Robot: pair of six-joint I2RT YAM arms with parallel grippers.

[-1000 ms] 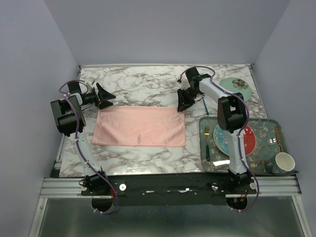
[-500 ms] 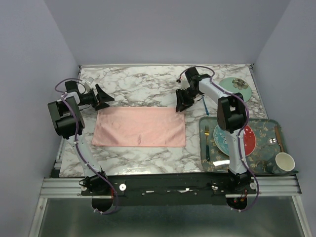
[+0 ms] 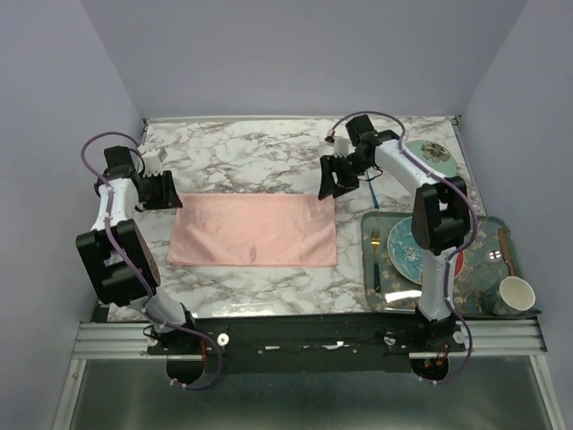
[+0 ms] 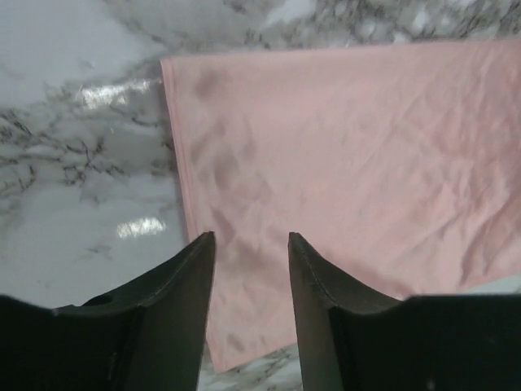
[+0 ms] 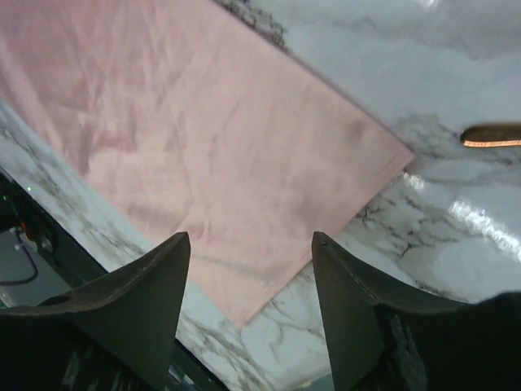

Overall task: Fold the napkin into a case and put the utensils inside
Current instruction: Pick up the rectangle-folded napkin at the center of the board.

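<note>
The pink napkin (image 3: 253, 230) lies flat on the marble as a wide rectangle, showing creased in the left wrist view (image 4: 350, 147) and the right wrist view (image 5: 203, 138). My left gripper (image 3: 166, 191) (image 4: 251, 236) hovers over the napkin's left edge, open, with nothing between its fingers. Above the far right corner of the cloth, my right gripper (image 3: 331, 182) (image 5: 250, 236) is open and empty. A slim dark blue utensil (image 3: 372, 195) lies just right of that gripper. The copper tip of a utensil (image 5: 492, 134) shows on the marble beyond the corner.
A patterned tray (image 3: 488, 226) at the right holds plates, a gold-headed fork with a teal handle (image 3: 375, 260) and a cup (image 3: 517, 294). A teal plate (image 3: 439, 157) sits at the back right. The table's near edge runs close below the napkin.
The left arm has swung round, its gripper now pointing down at the napkin's left edge with narrower jaws. The right gripper has opened wider and lifted off the far right corner.
</note>
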